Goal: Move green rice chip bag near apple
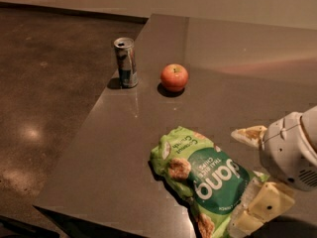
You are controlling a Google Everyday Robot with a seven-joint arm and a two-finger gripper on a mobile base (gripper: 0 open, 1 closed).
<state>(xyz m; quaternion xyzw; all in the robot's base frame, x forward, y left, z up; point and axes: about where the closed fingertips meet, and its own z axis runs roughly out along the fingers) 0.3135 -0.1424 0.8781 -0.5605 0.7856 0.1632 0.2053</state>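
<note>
The green rice chip bag [203, 180] lies flat near the table's front edge, its "dang" lettering upside down to me. The apple [174, 77] sits farther back, well apart from the bag. My gripper [246, 178] comes in from the lower right and is open. Its upper fingertip [246, 133] is just past the bag's right edge. Its lower finger [262, 206] overlaps the bag's right end. I cannot tell if it touches the bag.
A slim silver-blue drink can [127, 62] stands upright left of the apple, near the table's left edge [99, 108]. The dark floor [44, 83] lies beyond that edge. The table's front edge runs just below the bag.
</note>
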